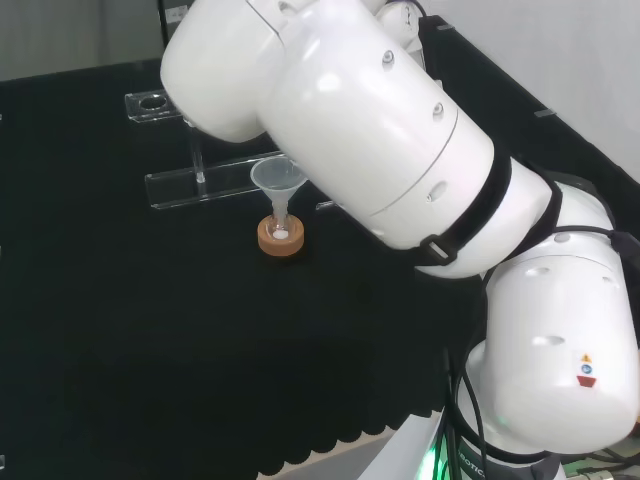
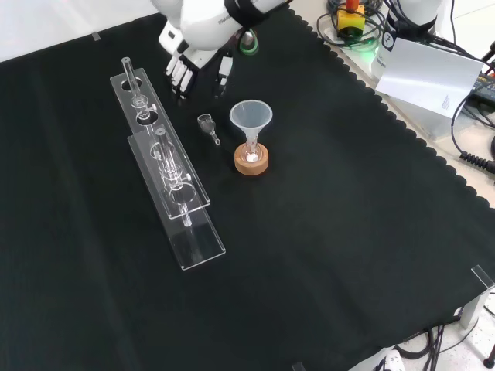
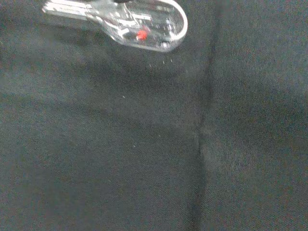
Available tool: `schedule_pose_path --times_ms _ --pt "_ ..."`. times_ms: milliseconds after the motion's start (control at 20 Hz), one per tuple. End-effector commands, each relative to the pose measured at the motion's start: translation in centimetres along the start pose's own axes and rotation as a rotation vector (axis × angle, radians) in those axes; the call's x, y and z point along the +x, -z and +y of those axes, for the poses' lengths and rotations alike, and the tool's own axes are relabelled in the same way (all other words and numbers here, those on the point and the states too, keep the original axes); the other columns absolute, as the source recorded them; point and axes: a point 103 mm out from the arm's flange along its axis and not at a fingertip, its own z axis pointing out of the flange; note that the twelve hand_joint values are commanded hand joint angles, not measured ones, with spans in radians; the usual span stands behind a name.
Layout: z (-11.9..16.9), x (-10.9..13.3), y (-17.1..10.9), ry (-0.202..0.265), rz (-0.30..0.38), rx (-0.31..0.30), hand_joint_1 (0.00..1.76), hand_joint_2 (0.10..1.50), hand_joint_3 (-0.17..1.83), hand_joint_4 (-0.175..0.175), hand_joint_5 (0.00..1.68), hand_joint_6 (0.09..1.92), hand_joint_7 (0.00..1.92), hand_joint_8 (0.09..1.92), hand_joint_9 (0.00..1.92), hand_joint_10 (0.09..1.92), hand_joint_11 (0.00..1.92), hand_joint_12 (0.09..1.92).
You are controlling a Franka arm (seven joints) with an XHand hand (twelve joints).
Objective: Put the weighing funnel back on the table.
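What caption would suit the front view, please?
Weighing funnel lies on the cloth beside the big funnel, apart from the open hand.

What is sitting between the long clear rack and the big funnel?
In the front view, the weighing funnel lies on the black cloth between the rack and the funnel, touching neither.

weighing funnel, lying on black cloth
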Motion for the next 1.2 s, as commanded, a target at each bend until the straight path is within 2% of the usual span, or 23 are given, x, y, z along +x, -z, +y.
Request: schedule_pose_path --times_ms 50,400,650,1200 --pt "-4.6 2.3 2.9 0.025 0.03 -0.096 0.87 1.03 -0.17 -0.038 0.38 0.32 0.23 0.68 0.38 0.65 0.25 1.33" --pt "-8.3 4.3 4.6 0.038 0.034 -0.141 0.87 1.03 -0.17 -0.037 0.4 0.31 0.26 0.69 0.4 0.65 0.25 1.34" --pt "-10.4 5.9 5.4 0.042 0.062 -0.161 0.87 1.03 -0.17 -0.038 0.41 0.3 0.29 0.68 0.43 0.65 0.26 1.34" --pt "-14.5 9.8 7.8 0.071 0.098 -0.18 0.86 1.03 -0.17 -0.042 0.42 0.25 0.36 0.66 0.53 0.63 0.32 1.33"
